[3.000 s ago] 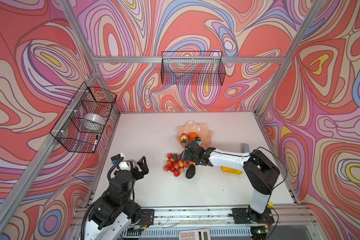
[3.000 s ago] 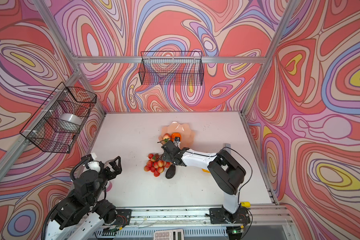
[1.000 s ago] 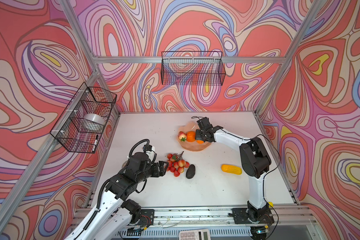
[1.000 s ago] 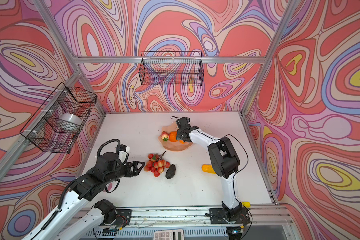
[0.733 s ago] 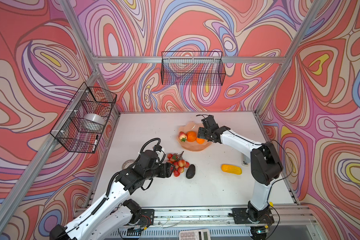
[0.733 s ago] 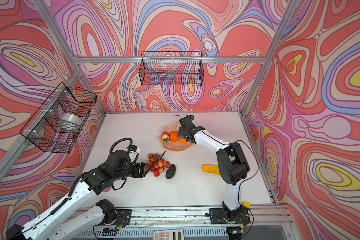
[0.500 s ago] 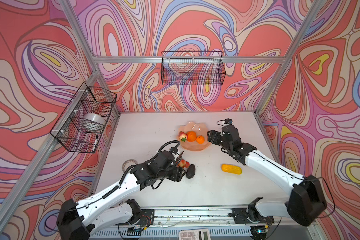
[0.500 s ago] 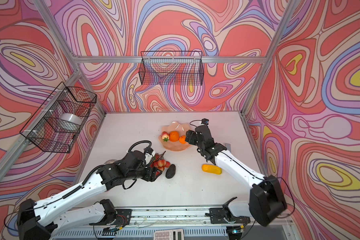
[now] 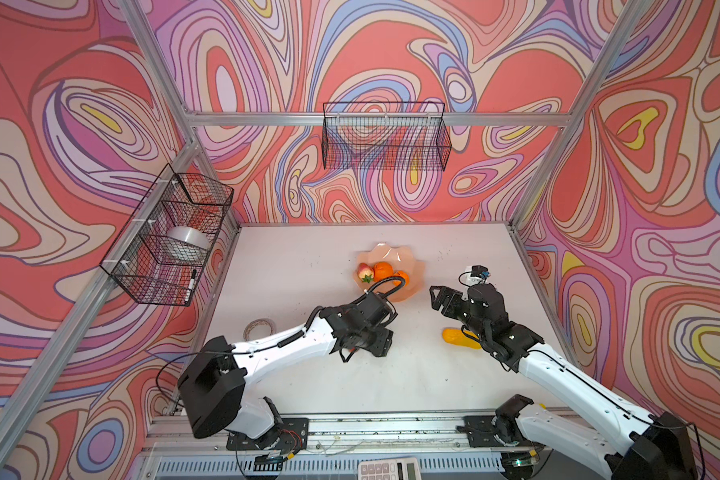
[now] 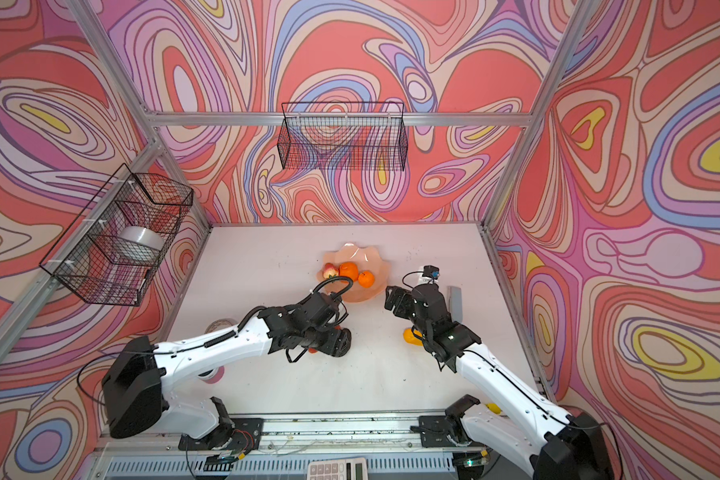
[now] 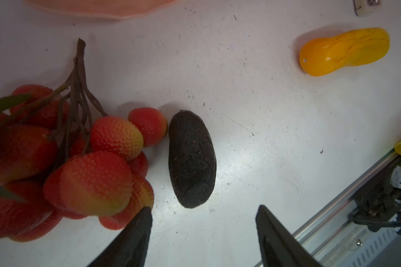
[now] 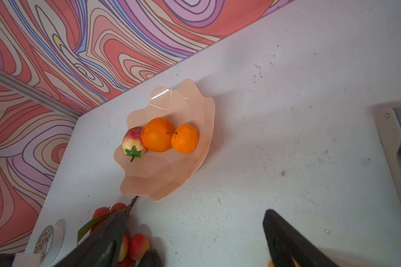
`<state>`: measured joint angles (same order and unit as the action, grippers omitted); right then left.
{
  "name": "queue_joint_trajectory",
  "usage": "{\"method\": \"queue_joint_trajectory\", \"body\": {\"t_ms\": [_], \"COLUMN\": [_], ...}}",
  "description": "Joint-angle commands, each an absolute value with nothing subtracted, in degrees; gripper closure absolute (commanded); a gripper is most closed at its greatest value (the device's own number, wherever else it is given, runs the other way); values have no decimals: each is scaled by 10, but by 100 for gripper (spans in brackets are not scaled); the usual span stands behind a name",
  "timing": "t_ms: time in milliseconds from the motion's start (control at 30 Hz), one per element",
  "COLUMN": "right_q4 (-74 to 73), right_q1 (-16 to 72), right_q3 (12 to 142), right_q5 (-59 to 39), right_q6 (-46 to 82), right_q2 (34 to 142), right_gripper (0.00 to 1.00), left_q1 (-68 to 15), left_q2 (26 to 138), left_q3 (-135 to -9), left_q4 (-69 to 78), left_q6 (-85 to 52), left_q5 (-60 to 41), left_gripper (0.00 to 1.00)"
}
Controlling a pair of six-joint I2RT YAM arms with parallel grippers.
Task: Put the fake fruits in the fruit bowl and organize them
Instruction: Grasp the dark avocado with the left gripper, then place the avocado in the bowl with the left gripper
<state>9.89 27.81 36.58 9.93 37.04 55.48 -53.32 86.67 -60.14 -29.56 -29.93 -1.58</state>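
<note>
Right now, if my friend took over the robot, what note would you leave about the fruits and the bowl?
Left end effector: open, empty, poised close to the avocado.
Right end effector: open, empty, near the fruit bowl.
Done: the peach, the big orange and the small orange lie in the bowl.
Left: the avocado, the bunch of red balls beside it, and the long yellow-orange fruit, all on the table.

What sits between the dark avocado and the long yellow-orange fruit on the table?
Nothing. In the left wrist view the white table between the avocado and the yellow-orange fruit is bare, apart from small specks and scuffs.
</note>
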Motion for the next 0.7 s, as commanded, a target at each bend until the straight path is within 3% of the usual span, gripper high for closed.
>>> {"method": "queue_joint_trajectory", "body": {"t_ms": [0, 433, 500, 600, 667], "right_q4": [117, 148, 149, 151, 151], "right_q1": [276, 276, 276, 276, 276], "right_q3": [358, 362, 362, 365, 367], "right_q5": [111, 116, 122, 126, 127], "right_q6": [379, 367, 367, 367, 367], "right_q2": [543, 519, 515, 514, 516], "right_gripper": [3, 3, 3, 3, 3], "left_q1": [-537, -537, -537, -537, -537], "left_q2": [921, 1052, 1060, 1056, 1036], "left_q3": [-634, -690, -690, -687, -685], "left_q4": [-324, -356, -353, -345, -333], "left_q6": [-287, -303, -301, -299, -297], "left_q5": [8, 11, 6, -7, -19], "left_gripper": [27, 31, 39, 61, 68]}}
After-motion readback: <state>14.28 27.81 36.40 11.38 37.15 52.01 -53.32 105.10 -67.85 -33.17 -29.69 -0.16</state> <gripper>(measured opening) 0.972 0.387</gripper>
